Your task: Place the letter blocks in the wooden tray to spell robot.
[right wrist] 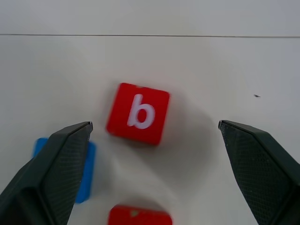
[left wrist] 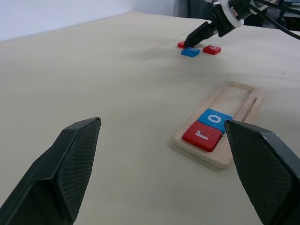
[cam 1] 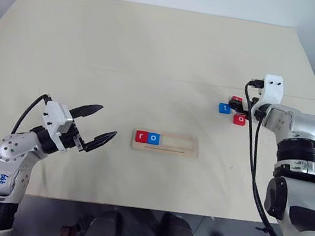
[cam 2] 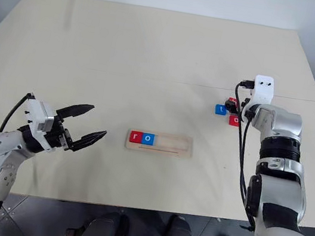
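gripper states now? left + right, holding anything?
Left gripper: open, holding nothing, beside the wooden tray.
Right gripper: open, holding nothing, over the red b block.

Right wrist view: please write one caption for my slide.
Open right gripper hovers over red b block on table.

The tray point(cam 2: 159, 142) lies just beyond the left gripper point(cam 2: 84, 123), whose fingers are spread apart, with red r point(cam 2: 135, 137) and blue o point(cam 2: 148, 139) at its near end. Three blocks point(cam 2: 221, 109) cluster under the right gripper point(cam 2: 237, 110).
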Available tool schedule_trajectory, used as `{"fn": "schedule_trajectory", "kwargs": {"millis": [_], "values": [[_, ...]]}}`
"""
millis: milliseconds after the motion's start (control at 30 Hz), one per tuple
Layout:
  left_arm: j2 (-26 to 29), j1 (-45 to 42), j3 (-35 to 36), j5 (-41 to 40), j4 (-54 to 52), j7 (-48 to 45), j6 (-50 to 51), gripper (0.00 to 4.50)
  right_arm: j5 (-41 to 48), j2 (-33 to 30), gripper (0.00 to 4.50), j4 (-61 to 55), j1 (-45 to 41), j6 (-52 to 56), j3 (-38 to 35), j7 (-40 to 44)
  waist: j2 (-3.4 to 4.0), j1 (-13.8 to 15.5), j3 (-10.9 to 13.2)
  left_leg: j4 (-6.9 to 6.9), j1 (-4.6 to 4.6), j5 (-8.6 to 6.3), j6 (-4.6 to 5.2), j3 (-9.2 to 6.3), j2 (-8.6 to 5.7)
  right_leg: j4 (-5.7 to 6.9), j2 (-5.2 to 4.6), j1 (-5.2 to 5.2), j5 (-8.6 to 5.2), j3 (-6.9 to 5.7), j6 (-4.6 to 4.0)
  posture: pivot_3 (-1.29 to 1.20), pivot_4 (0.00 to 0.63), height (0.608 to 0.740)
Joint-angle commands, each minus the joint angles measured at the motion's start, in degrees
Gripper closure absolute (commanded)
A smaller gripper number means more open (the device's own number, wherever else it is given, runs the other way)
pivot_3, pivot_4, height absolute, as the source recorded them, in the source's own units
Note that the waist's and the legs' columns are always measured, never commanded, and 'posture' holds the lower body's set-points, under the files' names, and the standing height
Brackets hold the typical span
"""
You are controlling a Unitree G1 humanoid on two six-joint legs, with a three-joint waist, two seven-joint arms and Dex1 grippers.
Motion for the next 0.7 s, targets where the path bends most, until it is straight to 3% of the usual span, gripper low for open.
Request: {"fn": "schedule_trajectory", "kwargs": {"millis": [33, 133, 200, 467, 600, 700], "values": [[-0.3, 1.5, 0.8, -0.3, -3.6, 1.0, -0.9, 0.05, -0.4, 1.3, 0.0, 2.8, -2.0, -4.5, -1.8, -1.5, 0.0, -0.1, 0.0, 0.0, 0.0, 0.0, 0.0, 0.0, 0.0, 0.01, 0.0, 0.0, 0.0, 0.01, 0.0, 0.0, 0.15, 0.74], [-0.3, 2.0, 0.7, -0.4, -4.2, 1.4, -0.7, 0.05, 0.0, 2.2, 0.0, 5.8, -2.7, -5.8, -3.6, -3.3, 0.0, -0.1, 0.0, 0.0, 0.02, 0.0, 0.0, 0.02, 0.0, 0.03, 0.0, 0.0, 0.0, 0.04, 0.0, 0.0, 0.15, 0.74], [-0.1, 1.9, 0.8, -0.4, -4.4, 1.7, -0.6, 0.0, -0.4, 2.4, 0.39, 6.9, -2.8, -6.3, -3.8, -3.4, 0.0, 0.0, 0.0, 0.01, 0.05, 0.0, 0.0, 0.03, 0.0, 0.06, 0.0, 0.02, 0.0, 0.05, 0.0, 0.0, 0.15, 0.74], [1.2, 0.1, 0.6, -0.9, -3.5, 0.8, -0.5, 0.0, -1.0, 2.5, 3.03, 4.6, -2.9, -3.7, -3.2, -2.5, 0.0, -0.1, 0.0, 0.01, 0.1, 0.0, 0.0, 0.08, 0.01, 0.12, 0.0, 0.0, 0.0, 0.13, 0.0, 0.0, 0.15, 0.74], [1.1, -1.9, -0.8, -1.4, -2.1, -1.2, -0.2, 0.0, -1.1, 0.7, 3.04, -1.7, -1.6, -1.0, -3.0, -1.1, 0.01, -0.1, 0.0, 0.01, 0.1, 0.0, 0.0, 0.12, 0.01, 0.12, 0.01, -0.03, 0.0, 0.16, 0.0, 0.0, 0.15, 0.74], [0.9, -4.2, -2.3, -2.4, -0.6, -4.2, 0.0, 0.0, 0.5, -2.5, 3.04, -15.8, 3.3, 6.4, -2.8, 2.1, 0.02, 0.4, 0.0, 0.01, 0.04, 0.0, 0.0, 0.12, 0.01, 0.11, 0.01, -0.08, 0.0, 0.17, 0.0, 0.0, 0.15, 0.74]]}}
